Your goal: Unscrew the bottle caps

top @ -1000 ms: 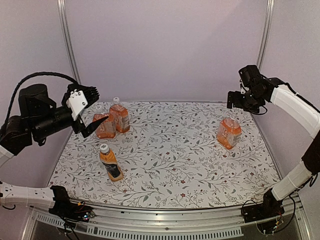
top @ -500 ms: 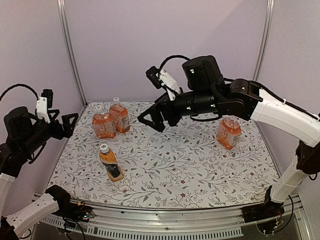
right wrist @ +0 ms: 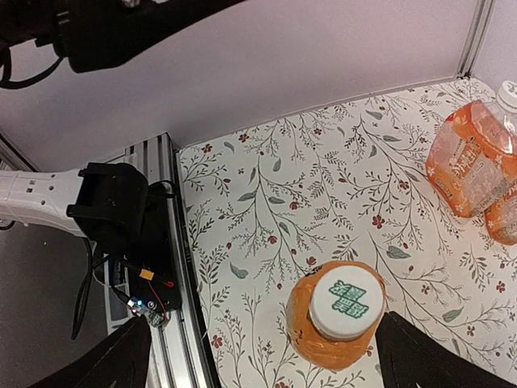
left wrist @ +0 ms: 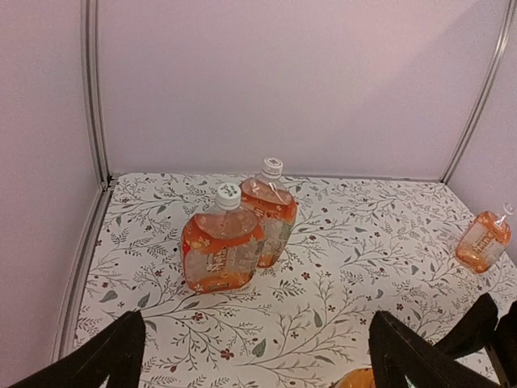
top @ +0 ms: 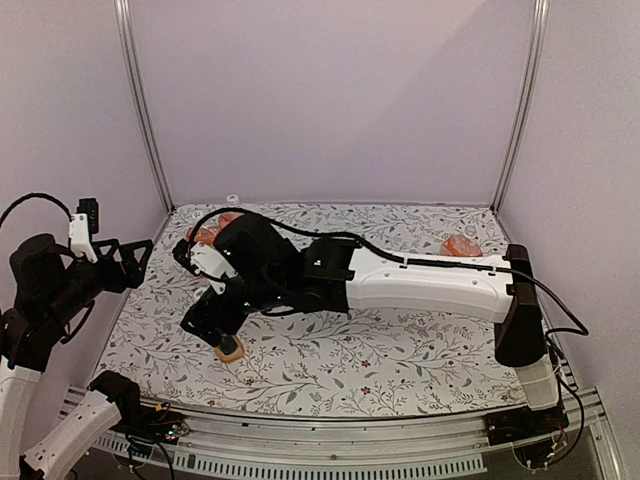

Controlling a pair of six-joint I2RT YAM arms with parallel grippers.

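Since my right fingers (right wrist: 113, 364) hang spread above the front-left bottle (right wrist: 300, 335), its white cap (right wrist: 346, 301) off-centre between them, closing could topple it. My left fingers (left wrist: 113, 360), also spread, steady nothing.

Green printed characters on the white cap (right wrist: 346, 297), not legible; label print on the squat bottle (left wrist: 221, 252) beyond that cap, too small to read.

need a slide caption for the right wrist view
Open right pincer hovering over the white cap of an orange bottle; two more bottles beyond.
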